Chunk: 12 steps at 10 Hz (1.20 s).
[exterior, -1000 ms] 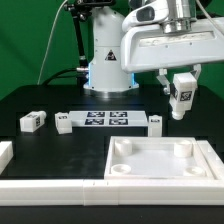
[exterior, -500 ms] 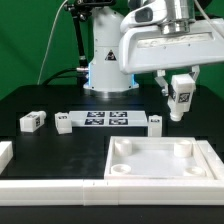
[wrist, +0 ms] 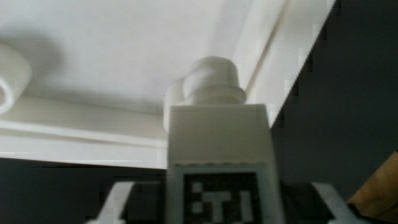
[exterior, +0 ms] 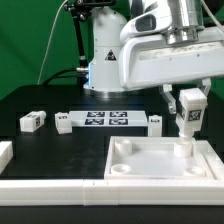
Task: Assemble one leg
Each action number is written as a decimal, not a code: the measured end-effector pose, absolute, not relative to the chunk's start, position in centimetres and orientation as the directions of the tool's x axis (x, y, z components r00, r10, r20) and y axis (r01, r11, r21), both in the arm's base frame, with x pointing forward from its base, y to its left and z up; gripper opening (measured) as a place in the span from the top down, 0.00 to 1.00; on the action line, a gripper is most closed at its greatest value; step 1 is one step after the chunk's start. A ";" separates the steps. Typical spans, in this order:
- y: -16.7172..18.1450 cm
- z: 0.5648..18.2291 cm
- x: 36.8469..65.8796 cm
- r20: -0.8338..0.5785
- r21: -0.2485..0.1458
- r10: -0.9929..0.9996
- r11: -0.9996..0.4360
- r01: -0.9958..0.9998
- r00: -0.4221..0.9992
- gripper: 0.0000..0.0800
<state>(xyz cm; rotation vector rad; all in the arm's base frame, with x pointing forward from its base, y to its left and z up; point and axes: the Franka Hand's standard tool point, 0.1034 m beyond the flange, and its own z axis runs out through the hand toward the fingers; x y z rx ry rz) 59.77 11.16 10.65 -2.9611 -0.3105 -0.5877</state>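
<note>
The gripper (exterior: 189, 104) is clamped on the leg (exterior: 189, 116), with one finger on each side. The leg stands upright, peg end down, over the far right corner of the big white square panel (exterior: 150, 172). It is hard to tell if the peg touches the panel.

Only the exterior view shows the rest of the black table (exterior: 40, 100). The marker board (exterior: 107, 119) lies flat behind the panel. Three other legs lie near it: one leg (exterior: 32, 121) well off to the left, one leg (exterior: 63, 125) just beside the board's left end, and one leg (exterior: 154, 123) just beside its right end.

The wrist view looks straight down along the held leg (wrist: 217, 135). It shows things the exterior view does not show well: the leg's round peg tip sitting close to the panel's raised rim (wrist: 267, 45), and a black-and-white tag on the leg's face. A round corner socket (wrist: 9, 80) shows at the edge.
</note>
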 end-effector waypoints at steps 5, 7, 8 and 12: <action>11.8 10.2 62.3 0.473 -0.045 0.193 -0.969 0.242 0.860 0.64; 11.6 10.1 62.3 0.491 -0.040 0.189 -0.970 0.239 0.850 0.64; 11.6 10.1 62.3 0.491 -0.040 0.189 -0.970 0.239 0.850 0.64; 11.0 8.8 62.5 0.529 -0.030 0.177 -0.974 0.226 0.830 0.64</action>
